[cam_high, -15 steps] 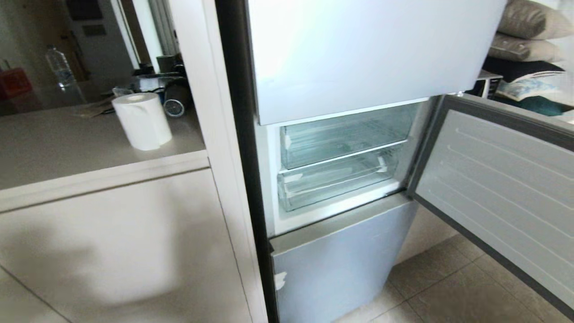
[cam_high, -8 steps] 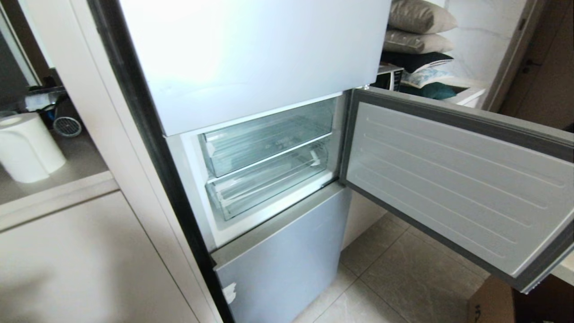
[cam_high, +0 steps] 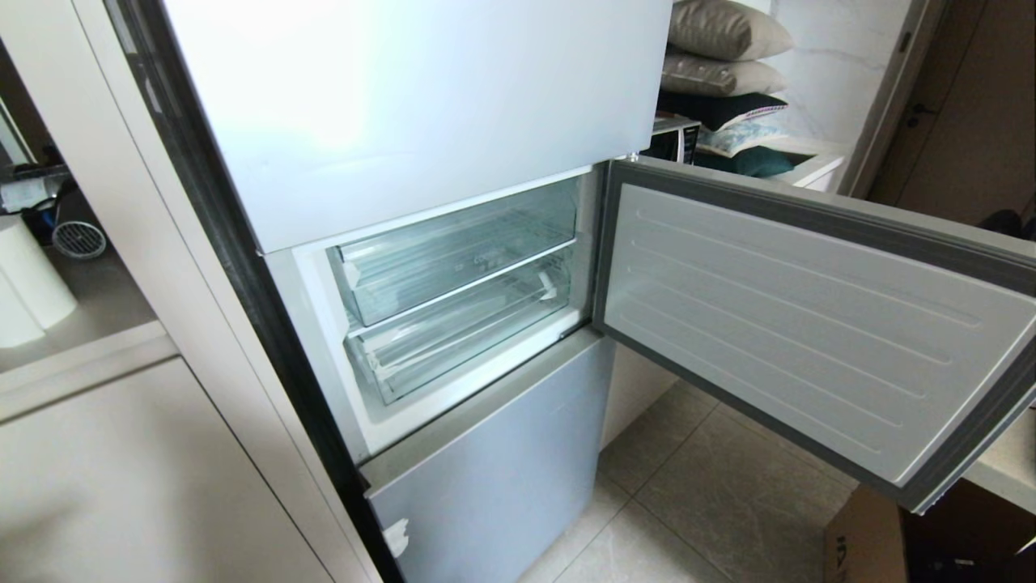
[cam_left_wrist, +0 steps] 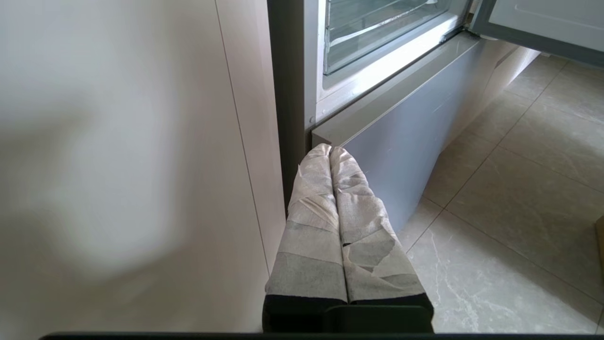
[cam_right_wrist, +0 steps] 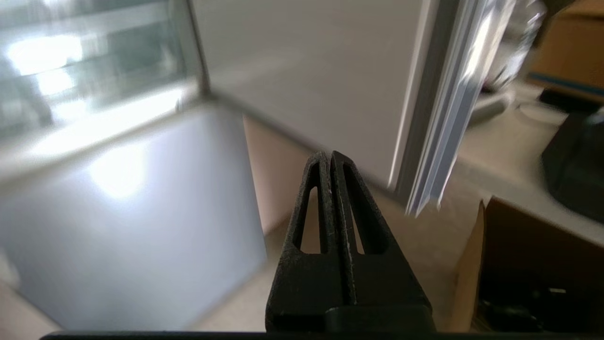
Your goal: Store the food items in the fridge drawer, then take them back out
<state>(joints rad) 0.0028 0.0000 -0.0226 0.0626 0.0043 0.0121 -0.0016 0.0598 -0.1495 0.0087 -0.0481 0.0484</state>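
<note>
The fridge stands with its middle door (cam_high: 809,324) swung open to the right. Inside are two stacked clear drawers, both pushed in; the lower one is the fridge drawer (cam_high: 461,336), and it looks empty. The food items are out of view. Neither arm shows in the head view. My left gripper (cam_left_wrist: 330,150), its fingers wrapped in white tape, is shut and empty, low before the pale blue lower door (cam_left_wrist: 401,137). My right gripper (cam_right_wrist: 329,155), black, is shut and empty, well above the floor in front of the open door's lower edge (cam_right_wrist: 443,118).
A beige cabinet (cam_high: 121,470) with a counter and a white paper roll (cam_high: 24,283) stands left of the fridge. A cardboard box (cam_high: 866,538) sits on the tiled floor at the lower right. Pillows (cam_high: 720,48) are stacked behind the open door.
The whole head view has swung to the right: the fridge and counter slid left in the picture and more of the open door shows. The drawers stay pushed in.
</note>
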